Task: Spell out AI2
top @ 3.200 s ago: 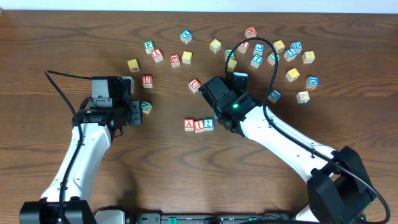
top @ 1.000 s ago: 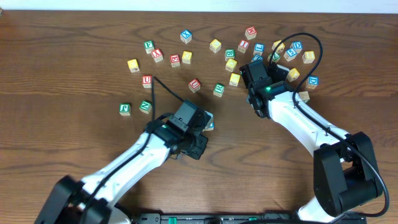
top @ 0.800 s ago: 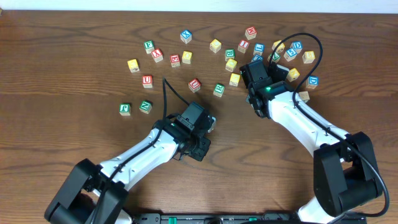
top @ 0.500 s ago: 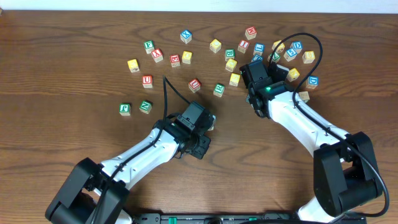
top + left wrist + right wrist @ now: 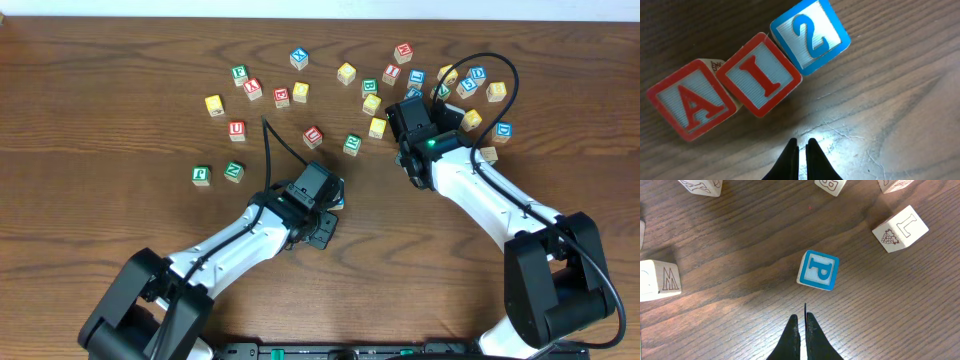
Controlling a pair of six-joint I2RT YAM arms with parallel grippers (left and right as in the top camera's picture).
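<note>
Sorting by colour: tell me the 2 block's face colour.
The 2 block is blue, clearest in the left wrist view.

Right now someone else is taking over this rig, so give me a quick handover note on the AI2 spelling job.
Hands: the left hand is shut and empty, just beside the row. The right hand is shut and empty, over a blue P cube among the spares.
Things: the A cube, I cube and 2 cube lie side by side on the table, in a slightly crooked row.
Done: the row reads AI2.
Left: perhaps straighten the row, then pull both arms clear.
</note>
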